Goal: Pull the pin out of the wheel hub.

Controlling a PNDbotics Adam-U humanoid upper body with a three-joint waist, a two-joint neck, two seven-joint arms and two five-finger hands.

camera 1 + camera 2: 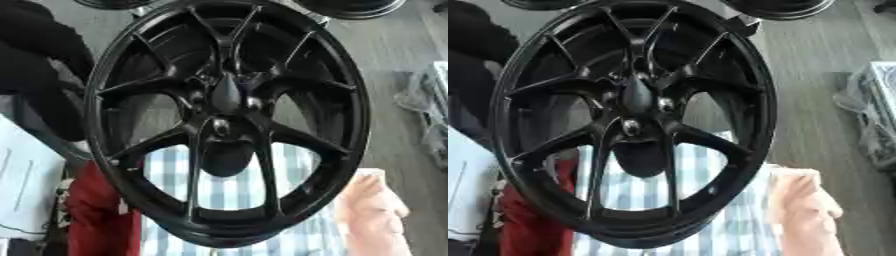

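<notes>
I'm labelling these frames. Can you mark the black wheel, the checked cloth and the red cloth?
black wheel (226, 95): left eye view, centre hub.
checked cloth (229, 192): left eye view, patch seen between spokes.
red cloth (101, 215): left eye view, its middle.

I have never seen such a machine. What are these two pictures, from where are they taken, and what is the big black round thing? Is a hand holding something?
Both pictures come from one camera pair in a humanoid robot's head: its left eye and its right eye, looking down at the same moment, so they nearly match. The big black thing is a car wheel with thin spokes, filling the view. At its centre sits the hub, with small shiny spots near it; I cannot tell which is the pin. Behind the wheel lie a blue checked cloth, a red cloth and a pale pink cloth. Neither robot hand shows, so nothing is seen being held.
</notes>
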